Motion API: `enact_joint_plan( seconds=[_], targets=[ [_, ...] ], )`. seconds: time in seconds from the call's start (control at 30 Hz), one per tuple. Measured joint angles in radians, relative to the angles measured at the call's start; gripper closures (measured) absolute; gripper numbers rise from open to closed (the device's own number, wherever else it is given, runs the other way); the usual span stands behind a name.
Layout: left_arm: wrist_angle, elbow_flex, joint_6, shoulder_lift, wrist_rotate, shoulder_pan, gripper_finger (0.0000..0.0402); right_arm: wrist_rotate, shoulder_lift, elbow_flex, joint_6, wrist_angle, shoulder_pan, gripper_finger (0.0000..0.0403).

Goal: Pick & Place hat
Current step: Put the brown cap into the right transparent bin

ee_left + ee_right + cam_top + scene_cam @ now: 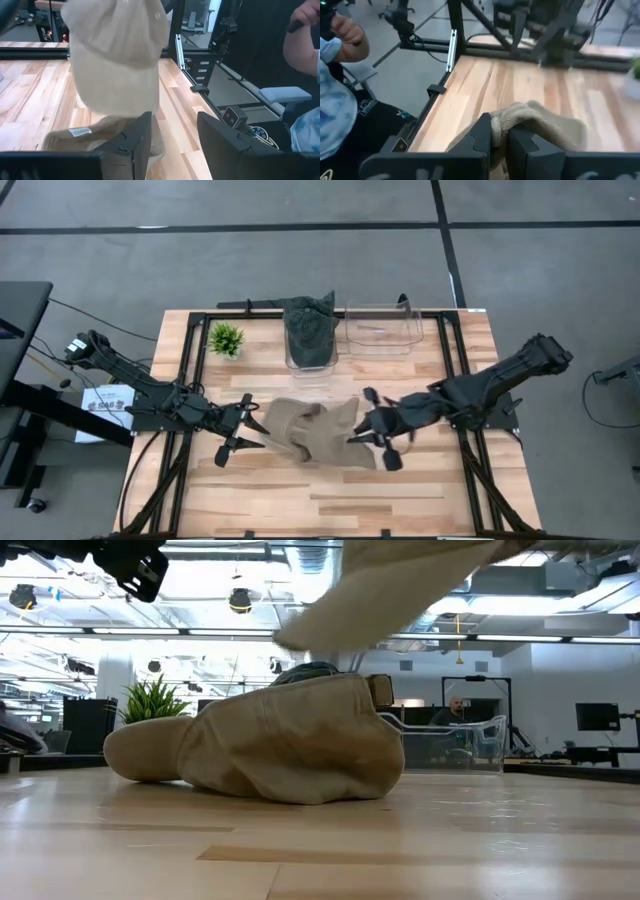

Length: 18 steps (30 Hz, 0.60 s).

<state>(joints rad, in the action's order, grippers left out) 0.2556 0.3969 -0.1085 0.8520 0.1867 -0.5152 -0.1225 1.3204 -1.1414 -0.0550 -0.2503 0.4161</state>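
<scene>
We see the right hand [501, 136] pinching a fold of a tan hat [318, 430] and holding the whole hat up off the desk [400, 495]. A second tan hat slumps on the wood between the two hands. The left hand [236, 429], fingers spread and empty, sits just beside the second hat's edge.

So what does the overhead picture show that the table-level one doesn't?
Only the overhead view shows both arms: the left pincer open beside one tan hat, the right pincer shut on another, plus a bin with a dark hat. Only the table-level view shows the room behind, with a person seated far back. Both show the tan hats, the small plant and the empty clear bin.
</scene>
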Motion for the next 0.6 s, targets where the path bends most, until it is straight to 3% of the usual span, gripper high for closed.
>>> enact_joint_plan(
  seconds=[0.33,0.6],
  targets=[
    [0.023,-0.001,0.007,0.000,0.088,0.001,0.0247,-0.342,-0.183,0.000,-0.099,-0.174,0.061,0.0382],
    [0.063,-0.001,0.026,0.000,0.182,0.001,0.0247,-0.378,-0.269,0.000,-0.152,-0.292,-0.048,0.0385]
  ],
)
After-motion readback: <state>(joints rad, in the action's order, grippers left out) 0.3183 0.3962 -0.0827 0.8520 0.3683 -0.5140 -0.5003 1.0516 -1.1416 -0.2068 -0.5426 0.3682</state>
